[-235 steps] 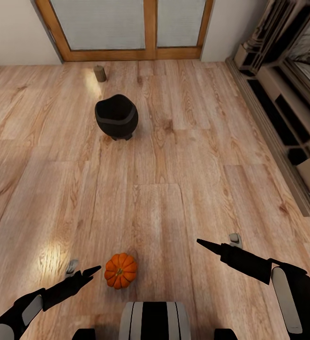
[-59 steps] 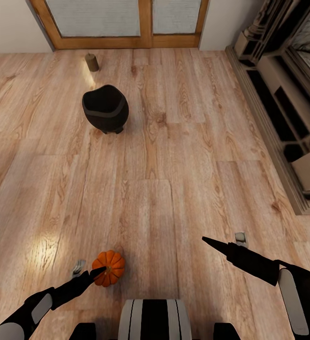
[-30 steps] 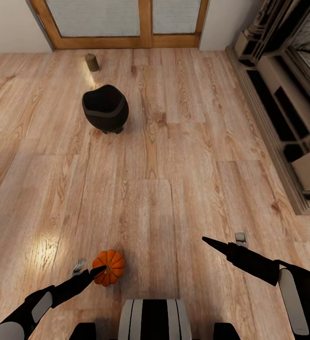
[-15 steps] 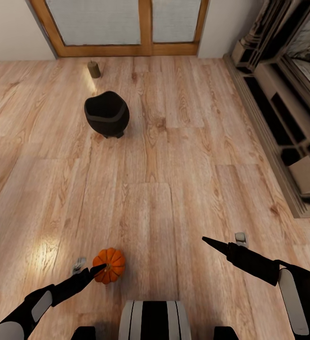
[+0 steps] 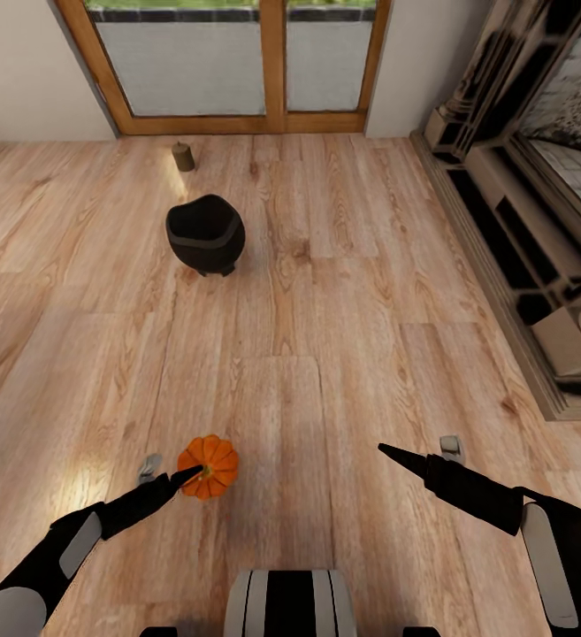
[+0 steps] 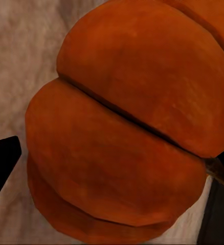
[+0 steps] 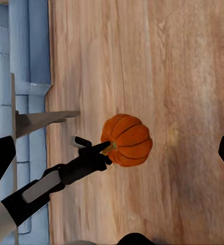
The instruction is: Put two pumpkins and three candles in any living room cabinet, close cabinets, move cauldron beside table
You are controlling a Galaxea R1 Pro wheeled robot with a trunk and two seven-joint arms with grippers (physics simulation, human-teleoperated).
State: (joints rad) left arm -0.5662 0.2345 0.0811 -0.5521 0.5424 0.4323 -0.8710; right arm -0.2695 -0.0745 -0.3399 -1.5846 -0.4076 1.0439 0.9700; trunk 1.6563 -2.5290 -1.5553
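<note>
Since half a second ago the head camera has tipped up, so the whole floor has slid down the picture and a strip of green shows above the window; the small orange ribbed pumpkin (image 5: 209, 466) rides a little higher against the left gripper (image 5: 168, 475) and looks to be coming up off the boards. Its fingers are closed around the pumpkin, one dark tip (image 6: 0, 166) on each flank in the left wrist view, and the right wrist view shows the tip at the stem (image 7: 110, 147). The right gripper (image 5: 416, 453) hangs to the side with nothing between its fingers, which stand apart.

Farther out, the round black wide-mouthed cauldron (image 5: 205, 234) stands alone on the pale wooden plank floor (image 5: 325, 301), no table near it. Beyond it a short beige stubby candle (image 5: 182, 157) sits by the wood-framed glass door (image 5: 237, 62).

I judge the task barely begun: one pumpkin gripped, nothing yet stowed, cauldron unplaced.
</note>
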